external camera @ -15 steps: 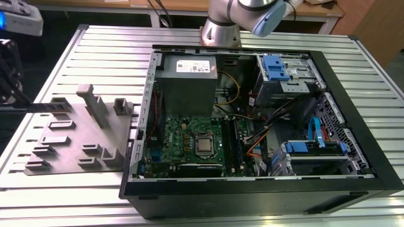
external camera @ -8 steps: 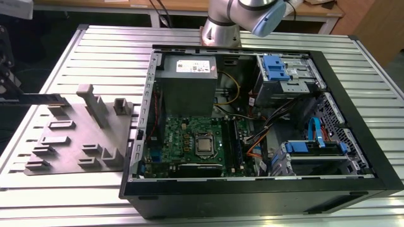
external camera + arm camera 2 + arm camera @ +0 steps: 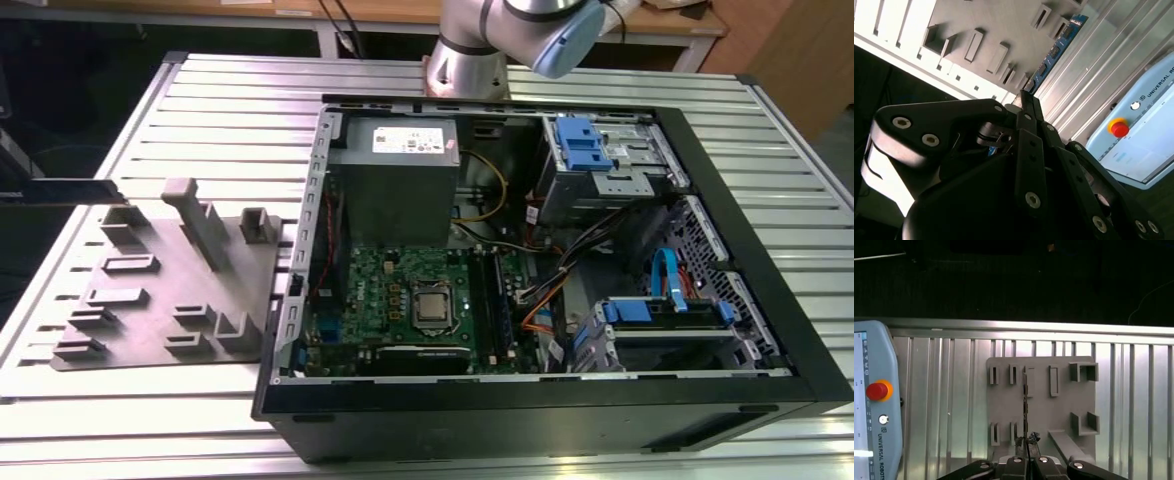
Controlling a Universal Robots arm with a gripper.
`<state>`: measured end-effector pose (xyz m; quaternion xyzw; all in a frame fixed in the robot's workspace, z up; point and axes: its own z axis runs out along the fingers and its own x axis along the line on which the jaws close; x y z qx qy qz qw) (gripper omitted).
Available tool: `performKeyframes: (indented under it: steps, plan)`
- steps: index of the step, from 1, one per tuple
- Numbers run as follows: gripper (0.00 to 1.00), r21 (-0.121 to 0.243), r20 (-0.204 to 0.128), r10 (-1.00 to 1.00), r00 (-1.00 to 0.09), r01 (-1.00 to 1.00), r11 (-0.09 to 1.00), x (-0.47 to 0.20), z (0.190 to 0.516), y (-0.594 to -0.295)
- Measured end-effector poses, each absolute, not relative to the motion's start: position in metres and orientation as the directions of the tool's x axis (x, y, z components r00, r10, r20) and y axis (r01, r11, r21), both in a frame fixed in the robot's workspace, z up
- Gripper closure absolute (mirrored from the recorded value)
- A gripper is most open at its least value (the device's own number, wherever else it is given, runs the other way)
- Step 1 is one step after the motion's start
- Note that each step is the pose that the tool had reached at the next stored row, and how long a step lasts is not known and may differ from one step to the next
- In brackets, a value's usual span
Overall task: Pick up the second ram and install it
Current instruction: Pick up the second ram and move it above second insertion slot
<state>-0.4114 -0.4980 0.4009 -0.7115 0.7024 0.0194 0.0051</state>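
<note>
Second ram (image 3: 1053, 52) sat clamped between the closed fingers of the pincer (image 3: 1026, 442), jutting straight out past the fingertips. In the first wrist view the second ram showed edge-on as 1 thin dark line. It crossed in front of the gray fixture plate (image 3: 1054, 410), which lay beyond it on the slatted metal counter (image 3: 954, 390). In the second wrist view its dark blue board ran at a slant from the pincer's tip, with the plate's empty pockets behind it. A pale teach pendant (image 3: 874, 430) with 1 red button (image 3: 876, 390) sat off to 1 side of the plate, apart from it. In the exterior view the plate lay on the counter just beside the open computer case (image 3: 767, 300), on the exterior view's left. The green motherboard (image 3: 387, 290) lay inside the case, and the arm (image 3: 467, 50) rose behind it.
</note>
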Motion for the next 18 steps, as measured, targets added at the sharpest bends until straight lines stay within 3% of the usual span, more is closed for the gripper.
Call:
performKeyframes:
  steps: [18]
  plan:
    - [0.92, 0.020, -0.036, -0.999, 0.012, -1.000, -0.013, -0.4042, 0.4063, -0.4980]
